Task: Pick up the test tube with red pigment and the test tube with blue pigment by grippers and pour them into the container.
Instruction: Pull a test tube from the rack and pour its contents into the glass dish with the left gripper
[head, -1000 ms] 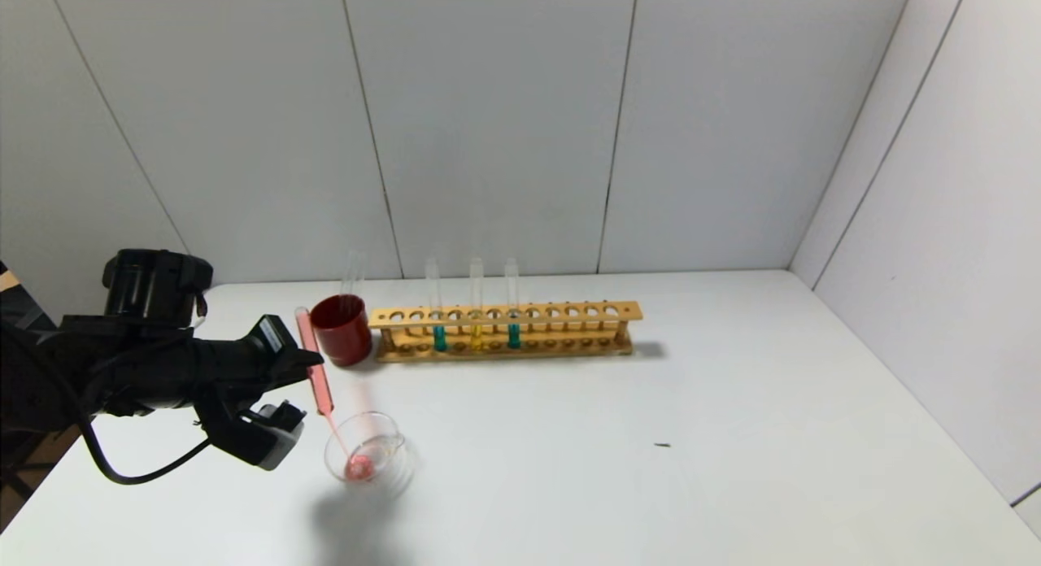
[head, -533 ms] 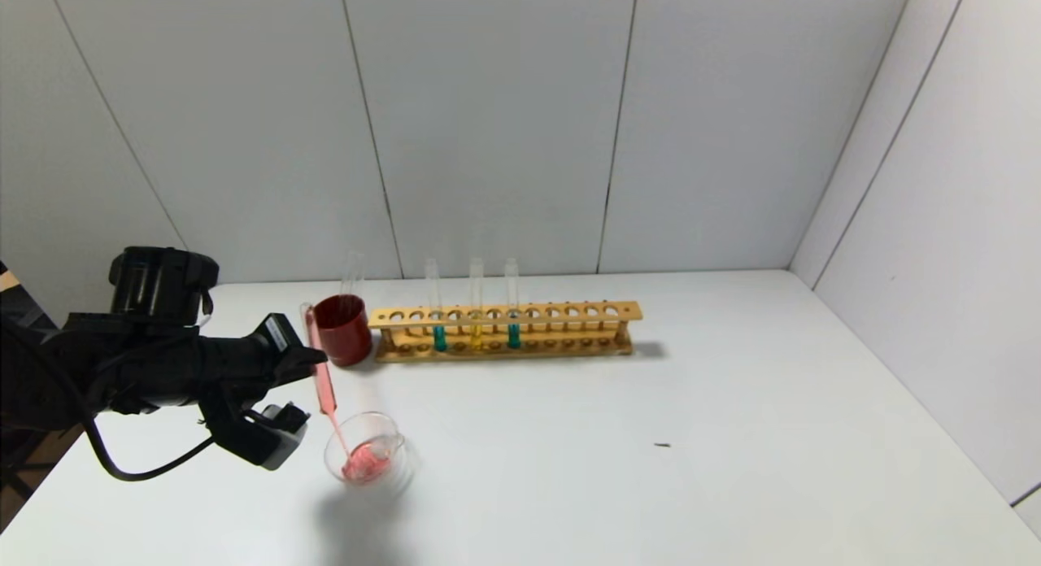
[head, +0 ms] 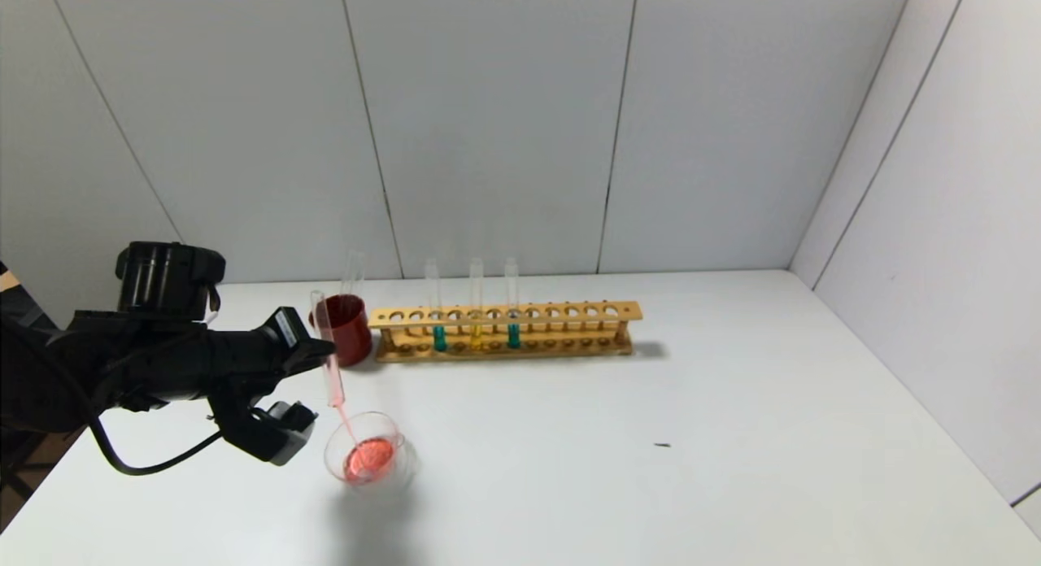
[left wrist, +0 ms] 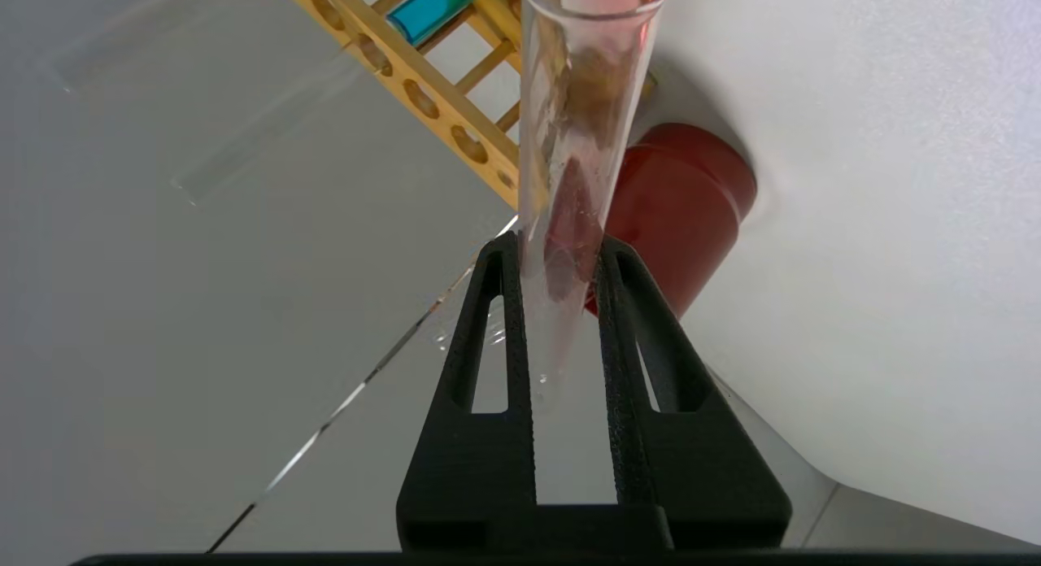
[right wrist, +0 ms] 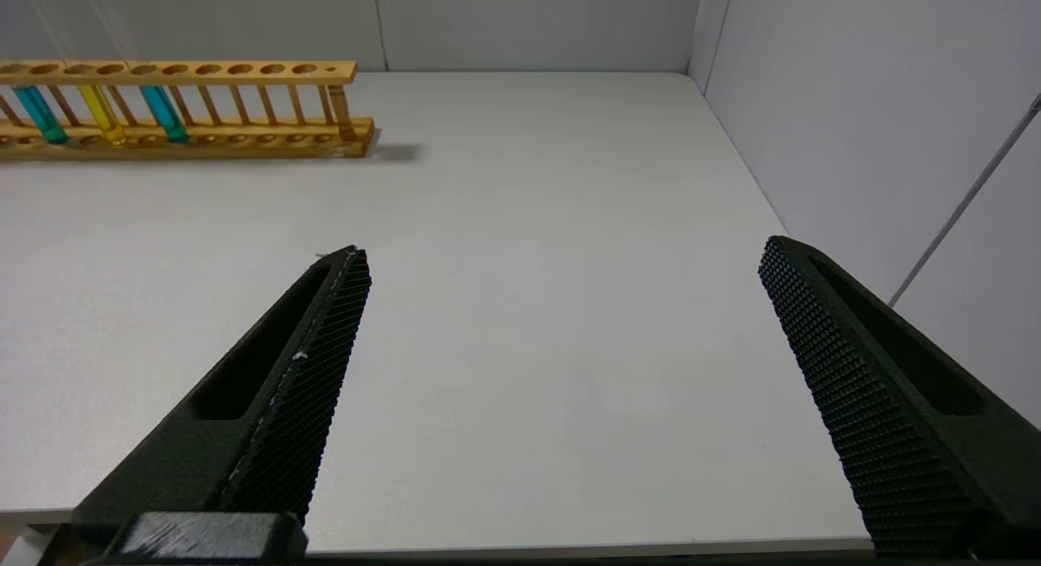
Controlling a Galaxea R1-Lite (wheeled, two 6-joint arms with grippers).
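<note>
Red liquid streams from the test tube with red pigment (head: pixel 329 363) your left gripper (head: pixel 324 353) clamps, into the container (head: pixel 368 459) just below it. Your right gripper (right wrist: pixel 561 265) sits wide apart, parked.

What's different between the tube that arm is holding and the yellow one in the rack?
The test tube with red pigment is tipped mouth down over the container, clamped in the left gripper; the yellow tube stands upright in the wooden rack. The red one is pouring out; the yellow keeps its liquid at the bottom. Both are slim clear glass.

White table (head: pixel 732 403); grey panelled walls (head: pixel 488 127) behind, right.
</note>
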